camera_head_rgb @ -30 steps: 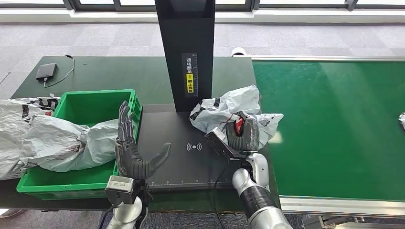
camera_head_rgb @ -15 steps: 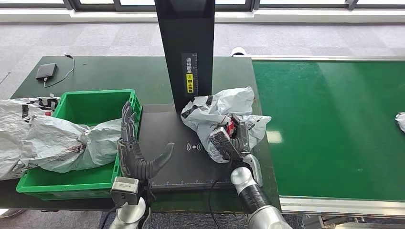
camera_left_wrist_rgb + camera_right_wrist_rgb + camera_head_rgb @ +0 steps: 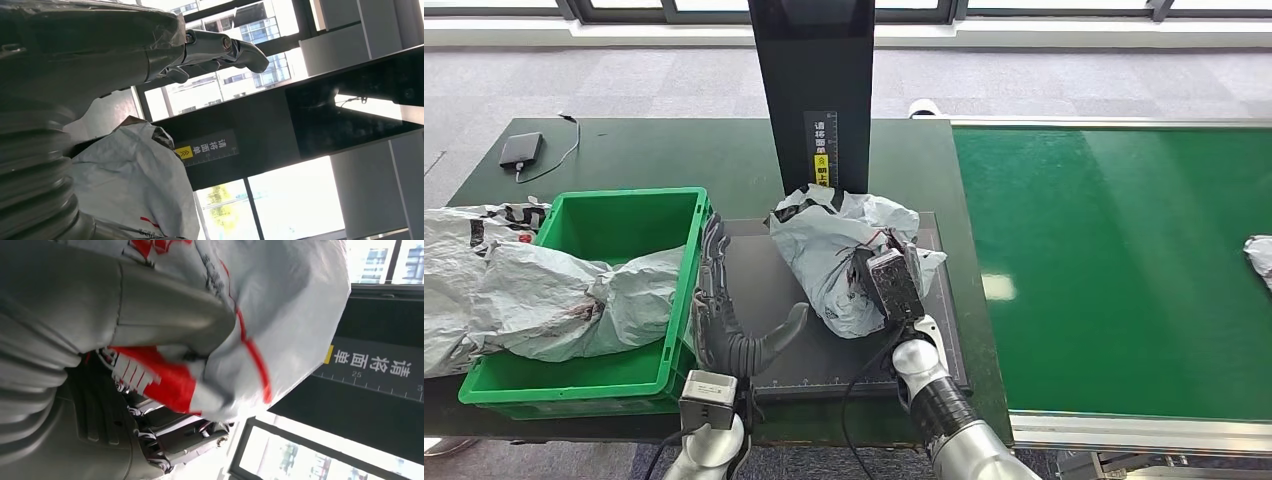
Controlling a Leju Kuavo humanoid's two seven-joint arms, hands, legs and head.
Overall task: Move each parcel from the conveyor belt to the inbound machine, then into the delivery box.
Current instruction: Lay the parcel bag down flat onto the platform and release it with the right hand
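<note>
Above the black scan plate (image 3: 924,370) of the inbound machine (image 3: 814,90), close to its upright black column, a grey plastic parcel (image 3: 829,255) is held up, covering the plate's middle and its far half. The right hand (image 3: 886,285) grips this parcel at its right side, nearest the plate's right edge; in the right wrist view the thick thumb presses into the bag's grey film beside a patch of red print (image 3: 170,382), with the darker fingers curled under it. The parcel's bulk lies to the left of and beyond that hand, toward the column with its yellow label (image 3: 822,165).

The left hand (image 3: 729,320) stands at the plate's left edge, just beside the wall of the green delivery box (image 3: 679,330). Its fingers are spread apart and upright, thumb stretched out toward the parcel, and it holds nothing; a gap of bare plate separates thumb and bag. In the left wrist view the parcel (image 3: 130,190) sits close in front of that open palm.

Inside the delivery box and spilling over its left rim lie more grey parcels (image 3: 534,295). At the conveyor belt's (image 3: 1114,270) right edge another parcel (image 3: 1260,255) pokes in. Near the far-left corner of the tabletop sits a small black device (image 3: 520,151) with a cable.
</note>
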